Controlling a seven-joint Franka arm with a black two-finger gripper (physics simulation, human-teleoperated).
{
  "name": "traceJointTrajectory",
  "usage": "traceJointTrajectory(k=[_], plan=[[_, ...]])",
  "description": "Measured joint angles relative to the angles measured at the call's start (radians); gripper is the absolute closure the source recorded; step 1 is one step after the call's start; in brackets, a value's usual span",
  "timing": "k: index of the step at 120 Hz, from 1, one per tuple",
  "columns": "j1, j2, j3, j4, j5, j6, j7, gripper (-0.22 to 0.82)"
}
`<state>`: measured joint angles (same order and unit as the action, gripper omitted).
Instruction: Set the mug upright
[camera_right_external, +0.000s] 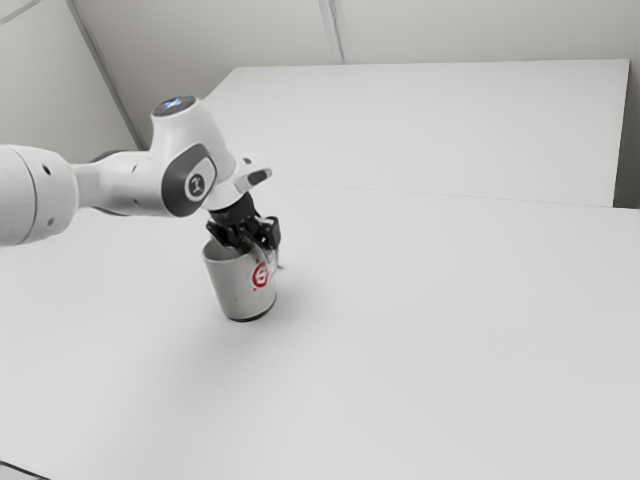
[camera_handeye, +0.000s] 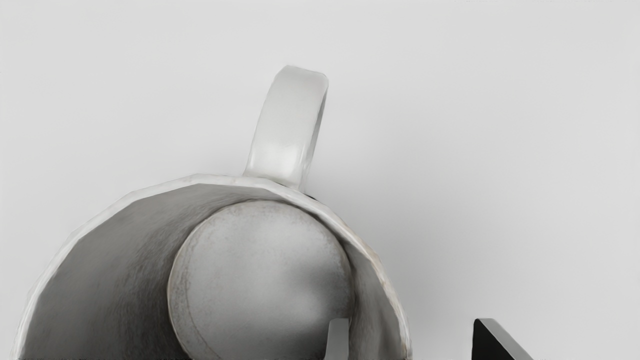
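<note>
In the exterior view, the black gripper (camera_right_external: 256, 240) is at the rim of the light grey mug (camera_right_external: 240, 285), which stands on its dark base with its mouth up and a red logo on its side. The wrist view looks down into the mug (camera_handeye: 260, 280), with its handle (camera_handeye: 287, 127) pointing away from the gripper (camera_handeye: 411, 340). One finger is over the inside of the mug and the other beyond its outer wall. They stand apart on either side of the rim, with a gap between the outer finger and the wall.
The mug is on a wide white table (camera_right_external: 450, 330). A second white surface (camera_right_external: 430, 125) extends behind it, with pale walls at the back. A dark edge crosses the lower left corner of the exterior view.
</note>
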<state>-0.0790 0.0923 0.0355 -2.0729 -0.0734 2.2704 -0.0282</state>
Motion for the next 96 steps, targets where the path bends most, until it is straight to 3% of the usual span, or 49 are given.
traceJointTrajectory(k=[15,34,53,96], plan=[[-0.007,-0.034,0.008,0.005,0.017,-0.013,-0.015,0.20],[0.000,-0.071,0.030,0.023,0.020,-0.048,-0.030,0.09],[0.025,-0.076,0.033,0.054,0.046,-0.092,-0.032,0.04],[0.043,-0.072,0.030,0.296,0.131,-0.315,-0.023,0.01]])
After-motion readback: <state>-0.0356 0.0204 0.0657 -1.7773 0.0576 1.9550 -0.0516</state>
